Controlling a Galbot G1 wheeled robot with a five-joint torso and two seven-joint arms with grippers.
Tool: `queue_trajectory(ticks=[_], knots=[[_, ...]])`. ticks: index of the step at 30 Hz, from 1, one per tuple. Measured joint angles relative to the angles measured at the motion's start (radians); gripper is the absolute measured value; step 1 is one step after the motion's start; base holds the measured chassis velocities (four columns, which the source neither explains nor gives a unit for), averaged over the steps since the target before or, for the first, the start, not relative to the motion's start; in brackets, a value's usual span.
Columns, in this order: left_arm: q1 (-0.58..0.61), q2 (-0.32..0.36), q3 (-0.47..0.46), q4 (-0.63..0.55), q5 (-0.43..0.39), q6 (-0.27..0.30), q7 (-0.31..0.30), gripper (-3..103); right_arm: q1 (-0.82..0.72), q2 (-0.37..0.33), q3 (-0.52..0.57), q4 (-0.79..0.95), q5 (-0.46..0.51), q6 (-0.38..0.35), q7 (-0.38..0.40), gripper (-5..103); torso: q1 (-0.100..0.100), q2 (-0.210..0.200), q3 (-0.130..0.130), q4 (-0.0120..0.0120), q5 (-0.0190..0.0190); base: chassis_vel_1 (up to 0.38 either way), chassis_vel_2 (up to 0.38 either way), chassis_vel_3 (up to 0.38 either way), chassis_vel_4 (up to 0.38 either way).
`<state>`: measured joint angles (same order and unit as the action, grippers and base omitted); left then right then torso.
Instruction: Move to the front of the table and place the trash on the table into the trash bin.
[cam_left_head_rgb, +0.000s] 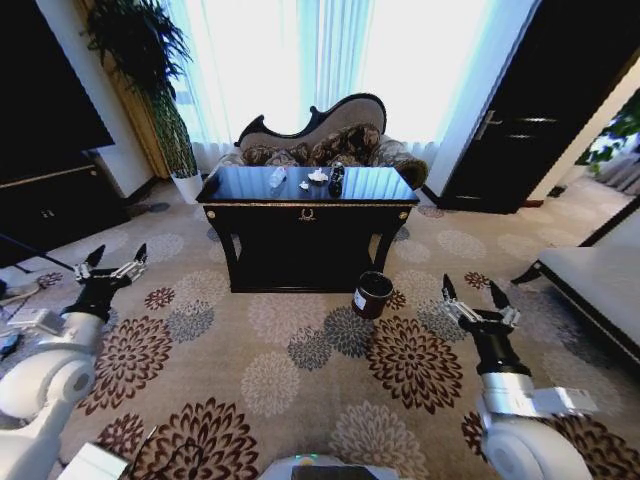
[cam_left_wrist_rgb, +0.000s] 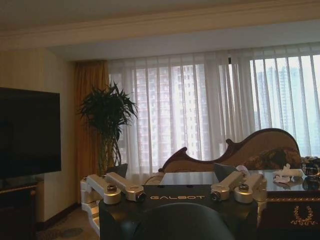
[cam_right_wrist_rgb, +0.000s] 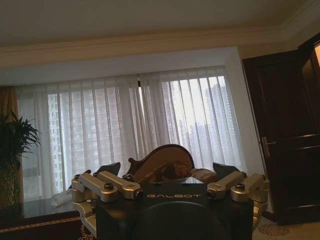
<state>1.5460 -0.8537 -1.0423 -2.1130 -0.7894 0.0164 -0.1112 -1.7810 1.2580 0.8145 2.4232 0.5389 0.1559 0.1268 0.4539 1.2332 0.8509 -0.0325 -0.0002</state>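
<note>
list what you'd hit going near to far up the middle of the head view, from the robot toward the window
patterned carpet → trash bin → table with the trash on top → sofa → curtained window

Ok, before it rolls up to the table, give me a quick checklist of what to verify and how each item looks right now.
1. Left hand free: ok, fingers spread, nothing in them, held out over the carpet.
2. Right hand free: ok, open and holding nothing, low at the robot's right.
3. Trash on the table: ok, a clear bottle, a white tissue wad and a dark cup sit on top near the middle.
4. Trash bin upright and reachable: ok, standing on the carpet by the table's front right leg.
5. Path to the table front: ok, open carpet ahead.
6. Bin contents: cannot tell from here.
</note>
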Motion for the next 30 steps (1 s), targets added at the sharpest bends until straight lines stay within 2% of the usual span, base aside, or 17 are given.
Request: queue_trajectory(ticks=[5, 21, 30], knots=[[0.003, -0.004, -0.002, 0.0, 0.0, -0.001, 0.0, 100, -0.001, 0.001, 0.0, 0.0, 0.0, 0.003, -0.006, 100, 0.0, 0.0, 0.0, 0.0, -0.0001, 0.0, 0.0, 0.0, 0.0], [0.01, -0.016, -0.003, -0.013, 0.009, 0.001, 0.003, 100, 0.007, 0.0, -0.021, -0.02, -0.008, 0.004, -0.02, 100, 0.0, 0.0, 0.0, 0.0001, 0.0, 0.0, 0.0, 0.0, 0.0], [0.016, -0.024, -0.001, -0.018, 0.013, 0.0, 0.004, 100, 0.008, -0.003, -0.022, -0.027, -0.008, 0.009, -0.036, 100, 0.0, 0.0, 0.0, 0.0, -0.0002, -0.102, 0.107, 0.11, -0.112]])
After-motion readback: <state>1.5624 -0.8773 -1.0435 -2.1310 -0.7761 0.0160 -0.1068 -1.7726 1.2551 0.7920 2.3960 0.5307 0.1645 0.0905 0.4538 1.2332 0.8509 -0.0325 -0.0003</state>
